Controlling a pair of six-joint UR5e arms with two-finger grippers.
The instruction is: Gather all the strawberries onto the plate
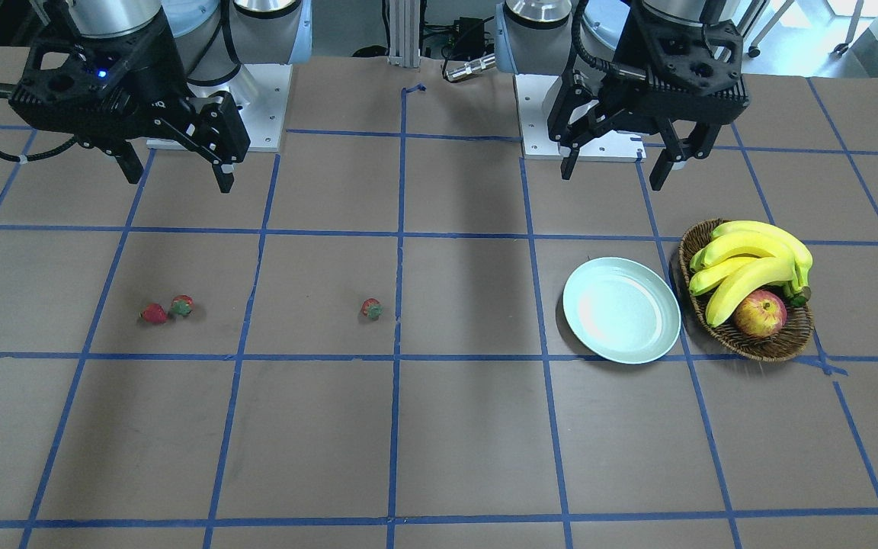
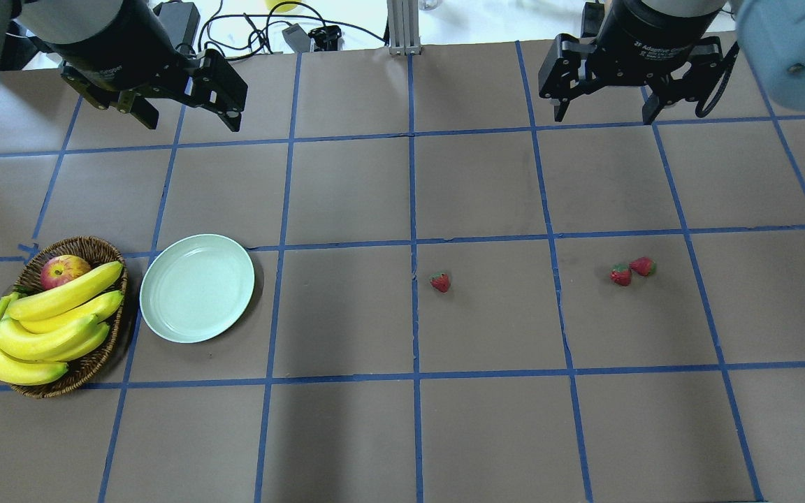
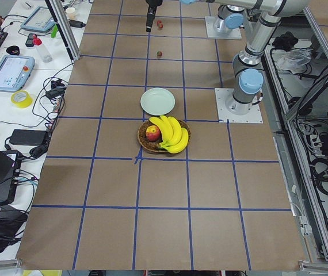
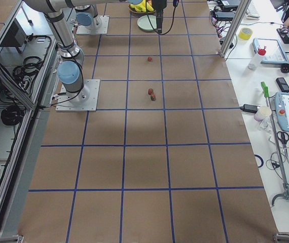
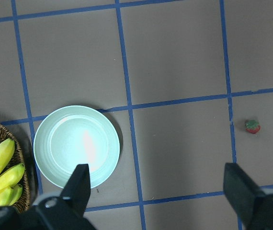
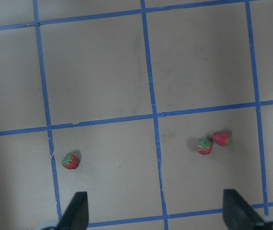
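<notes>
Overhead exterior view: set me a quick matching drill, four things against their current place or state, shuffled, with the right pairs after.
1. plate
2. apple
3. lone strawberry
4. left gripper

A. open, holding nothing
B. in the basket
C. empty
D. alone on the table

Pairs: 1-C, 2-B, 3-D, 4-A

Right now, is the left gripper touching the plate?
Apart. The overhead view shows the left gripper hanging open beyond the plate, with table visible between them.
</notes>
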